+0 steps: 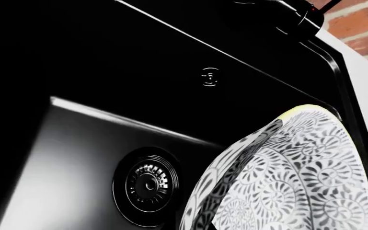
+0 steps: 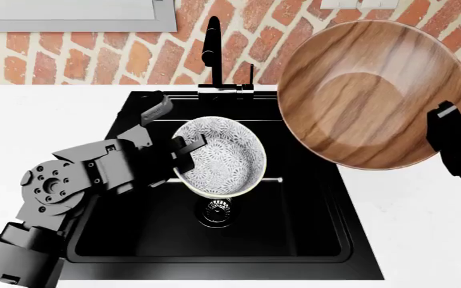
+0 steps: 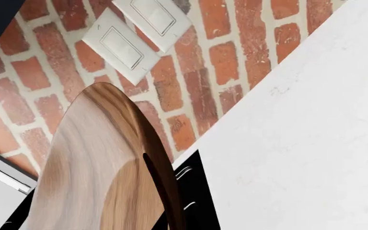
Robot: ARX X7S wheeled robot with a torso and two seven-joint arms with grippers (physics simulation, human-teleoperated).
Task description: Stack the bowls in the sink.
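Observation:
My left gripper (image 2: pixel 184 153) is shut on the rim of the white bowl with grey floral pattern (image 2: pixel 221 156) and holds it tilted above the black sink (image 2: pixel 311 240), over the round metal drain (image 2: pixel 216 210). The left wrist view shows this bowl (image 1: pixel 299 177) close up, with the drain (image 1: pixel 147 184) and overflow hole (image 1: pixel 210 76) behind it. My right gripper (image 2: pixel 446 129) is shut on the rim of the wide brown wood-grain bowl (image 2: pixel 367 96) and holds it high, tilted, over the sink's right edge. The right wrist view shows that bowl (image 3: pixel 101 172) edge on.
The tall black faucet (image 2: pixel 212 48) stands at the sink's back rim. White counter (image 2: pixel 422 228) lies on both sides. A brick wall (image 2: pixel 247 24) with white switch plates (image 3: pixel 132 33) stands behind.

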